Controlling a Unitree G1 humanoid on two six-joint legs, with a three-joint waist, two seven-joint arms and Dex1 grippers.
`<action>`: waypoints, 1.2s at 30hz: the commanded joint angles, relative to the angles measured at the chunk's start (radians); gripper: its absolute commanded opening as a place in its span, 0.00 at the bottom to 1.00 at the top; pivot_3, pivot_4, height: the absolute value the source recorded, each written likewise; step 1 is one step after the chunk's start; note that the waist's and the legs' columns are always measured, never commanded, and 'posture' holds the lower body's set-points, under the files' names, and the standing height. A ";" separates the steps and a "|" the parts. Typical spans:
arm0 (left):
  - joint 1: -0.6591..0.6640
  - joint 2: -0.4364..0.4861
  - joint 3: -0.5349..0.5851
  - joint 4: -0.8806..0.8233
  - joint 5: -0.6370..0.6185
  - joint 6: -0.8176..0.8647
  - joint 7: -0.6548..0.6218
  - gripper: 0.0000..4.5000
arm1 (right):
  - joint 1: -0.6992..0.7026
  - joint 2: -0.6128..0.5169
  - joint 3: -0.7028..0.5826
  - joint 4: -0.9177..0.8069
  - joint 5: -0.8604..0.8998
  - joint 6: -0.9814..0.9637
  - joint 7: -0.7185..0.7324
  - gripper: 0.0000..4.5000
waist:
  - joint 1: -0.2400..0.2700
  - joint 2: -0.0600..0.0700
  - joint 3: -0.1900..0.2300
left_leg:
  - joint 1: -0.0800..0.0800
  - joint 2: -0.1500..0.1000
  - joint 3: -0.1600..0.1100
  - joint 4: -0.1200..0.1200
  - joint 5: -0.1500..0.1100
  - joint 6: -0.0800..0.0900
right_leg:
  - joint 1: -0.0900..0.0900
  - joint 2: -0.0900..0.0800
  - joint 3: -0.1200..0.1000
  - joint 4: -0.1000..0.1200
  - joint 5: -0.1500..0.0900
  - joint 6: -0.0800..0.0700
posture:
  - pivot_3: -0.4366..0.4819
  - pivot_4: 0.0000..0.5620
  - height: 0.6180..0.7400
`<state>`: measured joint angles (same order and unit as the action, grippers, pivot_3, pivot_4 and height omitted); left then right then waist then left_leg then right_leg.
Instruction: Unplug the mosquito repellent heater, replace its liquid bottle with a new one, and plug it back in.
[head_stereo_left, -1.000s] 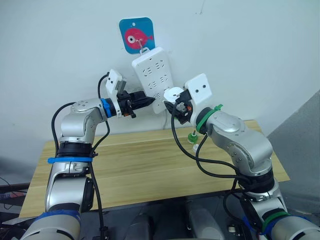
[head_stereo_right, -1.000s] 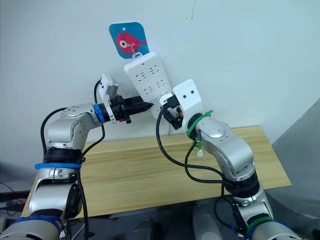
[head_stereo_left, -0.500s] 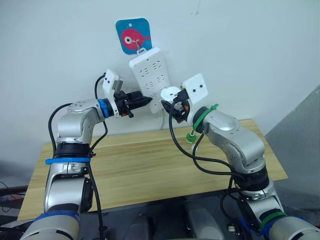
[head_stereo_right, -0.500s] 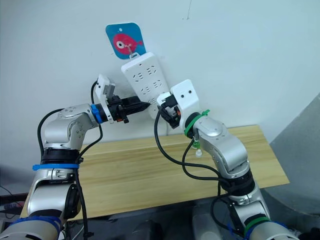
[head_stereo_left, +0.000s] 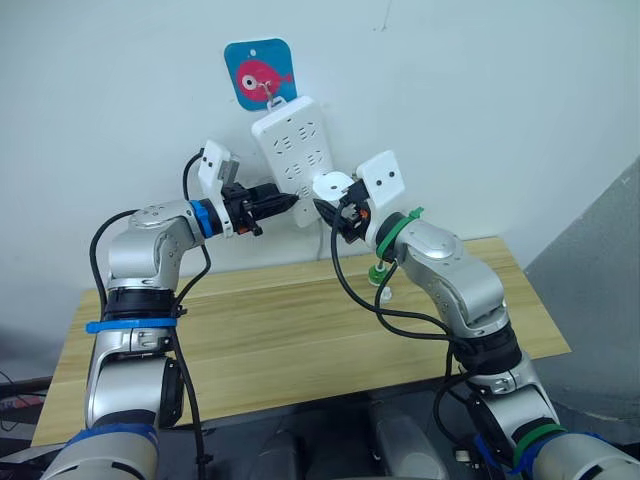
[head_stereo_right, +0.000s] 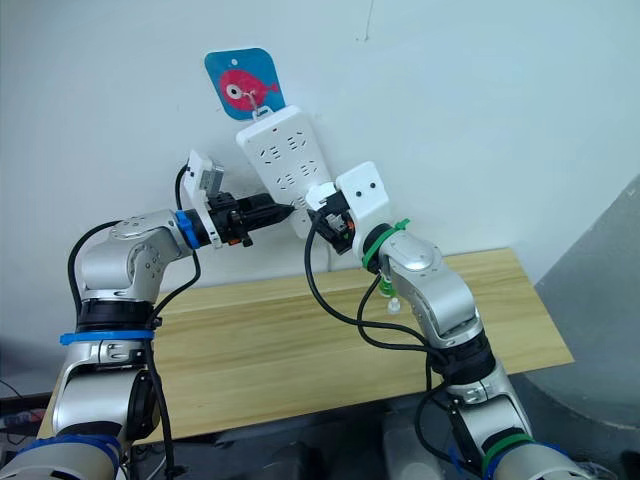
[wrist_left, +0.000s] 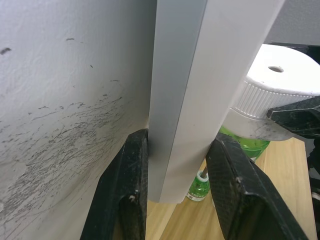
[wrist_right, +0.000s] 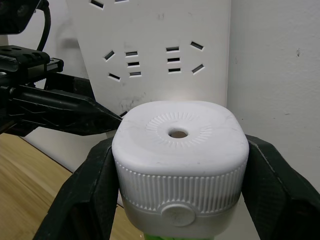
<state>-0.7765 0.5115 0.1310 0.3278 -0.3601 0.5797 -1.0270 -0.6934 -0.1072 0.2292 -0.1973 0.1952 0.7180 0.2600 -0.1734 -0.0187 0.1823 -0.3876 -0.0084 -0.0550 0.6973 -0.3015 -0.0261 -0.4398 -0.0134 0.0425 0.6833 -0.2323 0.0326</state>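
My right gripper (wrist_right: 180, 172) is shut on the mosquito repellent heater (wrist_right: 179, 146), a white rounded unit with a vent hole. It is plugged into the lower end of the white power strip (head_stereo_left: 292, 155), which hangs on the wall. A green liquid bottle (wrist_left: 247, 146) is fitted under the heater (head_stereo_left: 333, 186). My left gripper (wrist_left: 179, 141) is shut on the strip's lower edge, one finger (wrist_left: 127, 190) on each side. A second small green bottle (head_stereo_left: 382, 272) stands on the wooden table (head_stereo_left: 270, 335) below the heater.
The strip hangs from a blue fish hook (head_stereo_left: 258, 72) on the white wall. Its other sockets (wrist_right: 150, 55) in view are empty. A black cable (head_stereo_left: 345, 285) loops from my right arm down over the table. A grey surface (head_stereo_left: 600, 290) rises at the right.
The whole view has shifted a little. My right elbow has drawn in toward the wall, while the heater stays by the strip's lower end. The left gripper keeps its hold.
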 joint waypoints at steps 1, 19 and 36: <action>-0.015 -0.027 -0.016 -0.076 -0.066 0.005 -0.039 0.29 | -0.047 0.033 0.015 0.051 -0.021 -0.038 0.006 0.66 | -0.002 0.000 0.000 | 0.001 0.000 0.001 0.000 0.000 0.000 | 0.000 0.000 0.000 0.000 0.000 0.000 | 0.28 0.22 0.92; -0.020 0.013 -0.005 0.073 0.015 -0.212 0.002 0.29 | 0.067 -0.156 -0.031 -0.339 0.048 0.273 0.108 1.00 | 0.008 0.000 -0.003 | -0.005 -0.001 -0.002 0.000 0.000 0.000 | -0.002 -0.003 0.000 -0.002 0.000 0.000 | 0.28 0.22 0.92; 0.297 0.226 0.100 -0.217 -0.026 -0.253 0.005 0.84 | 0.127 -0.247 0.016 -0.439 0.117 0.195 0.231 1.00 | 0.010 -0.001 -0.003 | -0.004 0.000 -0.002 -0.001 0.000 0.000 | -0.002 -0.002 -0.001 -0.002 0.000 0.000 | 0.33 0.23 0.92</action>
<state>-0.4979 0.7206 0.1949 0.2087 -0.3429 0.3154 -1.0132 -0.5611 -0.3534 0.2431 -0.6063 0.2998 0.9500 0.4799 -0.1633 -0.0193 0.1788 -0.3913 -0.0081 -0.0566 0.6968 -0.3015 -0.0259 -0.4418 -0.0152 0.0418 0.6810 -0.2324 0.0326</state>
